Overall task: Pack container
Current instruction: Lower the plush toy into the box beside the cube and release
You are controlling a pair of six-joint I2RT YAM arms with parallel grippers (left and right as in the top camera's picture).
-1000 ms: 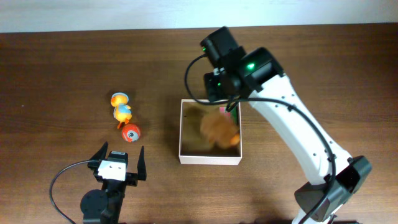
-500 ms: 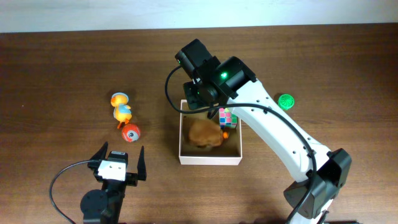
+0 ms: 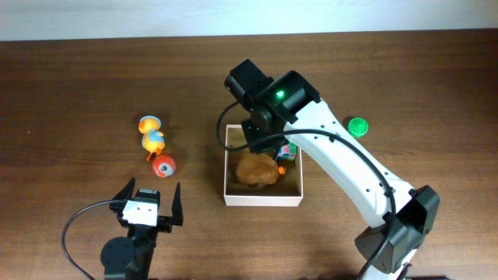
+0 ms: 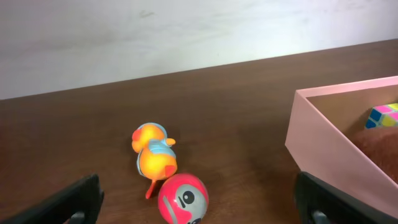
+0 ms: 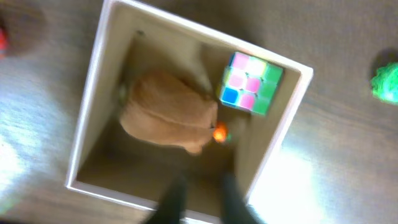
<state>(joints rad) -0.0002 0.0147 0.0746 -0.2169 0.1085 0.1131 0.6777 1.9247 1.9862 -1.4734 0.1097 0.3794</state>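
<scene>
The container [image 3: 263, 199] is a square white-walled box with a tan inside, at mid-table. In it lie a brown plush toy [image 3: 255, 169] and a coloured puzzle cube [image 3: 286, 150]. The right wrist view looks down on the container's wall [image 5: 87, 106], the plush [image 5: 168, 112] and the cube [image 5: 250, 83]. My right gripper [image 5: 202, 199] is nearly closed and empty above the box's near side. My left gripper [image 3: 150, 198] is open and empty near the front edge. An orange duck [image 3: 152, 134] and a red ball [image 3: 163, 166] lie on the table left of the box.
A green round object [image 3: 358, 126] lies on the table right of the box and shows in the right wrist view [image 5: 387, 81]. The left wrist view shows the duck [image 4: 152, 155], the ball [image 4: 182, 198] and the box wall [image 4: 329, 149] ahead of my left gripper [image 4: 198, 186].
The brown plush, blurred in motion a second ago, now lies still in the container. My right arm has moved in over the box from its back wall. The left arm has not moved.
</scene>
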